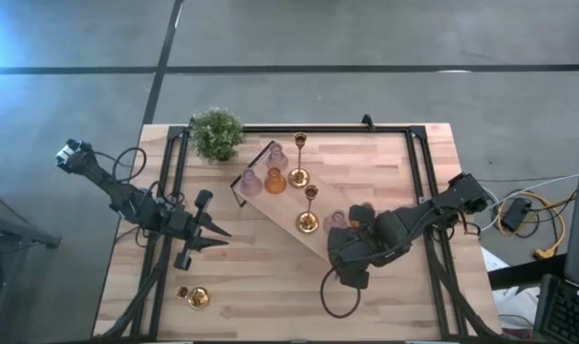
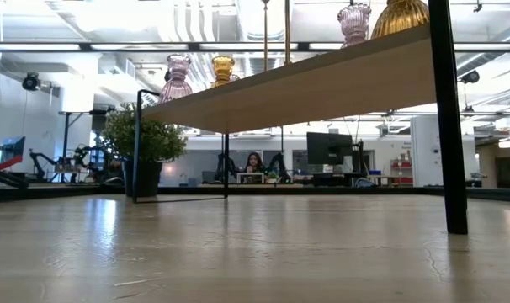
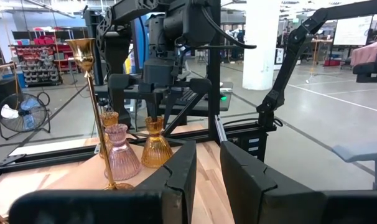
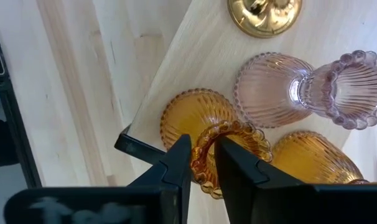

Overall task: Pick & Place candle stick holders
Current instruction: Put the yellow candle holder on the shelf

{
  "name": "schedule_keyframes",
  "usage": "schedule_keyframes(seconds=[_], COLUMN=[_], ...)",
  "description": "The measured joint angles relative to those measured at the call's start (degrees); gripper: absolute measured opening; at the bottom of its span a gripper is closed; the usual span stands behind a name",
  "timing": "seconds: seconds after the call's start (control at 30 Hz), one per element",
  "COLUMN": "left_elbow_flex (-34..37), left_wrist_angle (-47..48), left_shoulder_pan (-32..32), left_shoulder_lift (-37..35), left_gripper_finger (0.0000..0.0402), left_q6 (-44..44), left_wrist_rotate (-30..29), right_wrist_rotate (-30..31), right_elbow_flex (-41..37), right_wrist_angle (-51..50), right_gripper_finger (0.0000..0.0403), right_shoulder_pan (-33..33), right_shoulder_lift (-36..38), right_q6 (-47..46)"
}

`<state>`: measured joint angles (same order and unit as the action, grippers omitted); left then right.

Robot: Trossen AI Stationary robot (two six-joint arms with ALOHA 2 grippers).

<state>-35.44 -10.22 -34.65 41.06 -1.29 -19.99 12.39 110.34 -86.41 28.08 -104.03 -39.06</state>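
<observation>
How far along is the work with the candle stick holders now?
Done: several holders stand on the wood tray, among them two gold ones and pink glass ones. In hand: the right gripper is open around the rim of an amber holder that already stands on the tray. Left: one gold holder is on the table, near the waiting left gripper.

Potted plant [image 1: 217,133] near table's [image 1: 270,287] far left corner. Long light-wood tray [image 1: 280,205] lies diagonal mid-table on black legs. Seated person [image 2: 255,162] far behind.
</observation>
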Motion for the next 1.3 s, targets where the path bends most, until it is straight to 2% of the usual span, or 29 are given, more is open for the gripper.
schedule_keyframes(seconds=[1.3], left_elbow_flex=[0.0], left_wrist_angle=[0.04], left_shoulder_pan=[-0.01], left_shoulder_lift=[0.01], left_gripper_finger=[0.0078], left_q6=[0.01], left_wrist_rotate=[0.0], right_wrist_rotate=[1.26], right_elbow_flex=[0.61], right_wrist_angle=[-0.25], right_gripper_finger=[0.0168], right_shoulder_pan=[0.0], right_shoulder_lift=[0.02], right_q6=[-2.13])
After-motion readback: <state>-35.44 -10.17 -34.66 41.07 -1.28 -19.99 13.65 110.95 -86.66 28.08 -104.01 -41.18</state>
